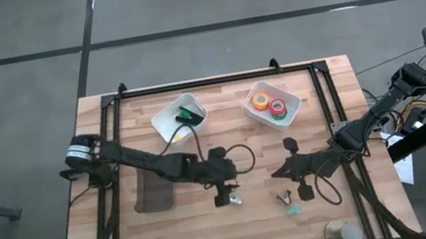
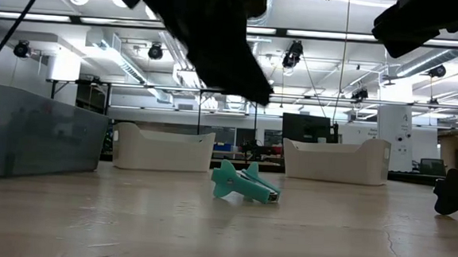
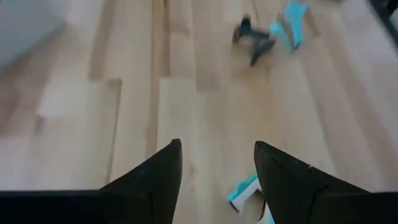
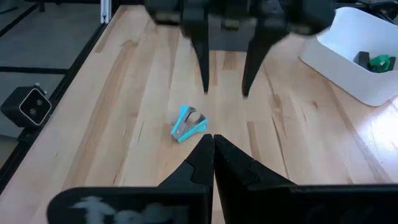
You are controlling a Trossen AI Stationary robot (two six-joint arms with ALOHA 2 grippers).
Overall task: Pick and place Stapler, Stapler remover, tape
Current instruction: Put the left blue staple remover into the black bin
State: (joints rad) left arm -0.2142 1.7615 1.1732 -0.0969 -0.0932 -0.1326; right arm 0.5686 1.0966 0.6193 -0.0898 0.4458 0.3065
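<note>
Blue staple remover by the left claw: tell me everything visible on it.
The blue staple remover is small and wedge-shaped, with a light-blue plastic-looking shell and grey metal showing inside. It lies on its side on the wooden table, just beside the open left claw. The right wrist view shows the claw's fingers clear of it. Only the table touches it.

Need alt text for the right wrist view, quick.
The right pincer, shut and empty, hovers over the wood table near a blue staple remover. Beyond it the left pincer hangs open, with a white bin to one side.
</note>
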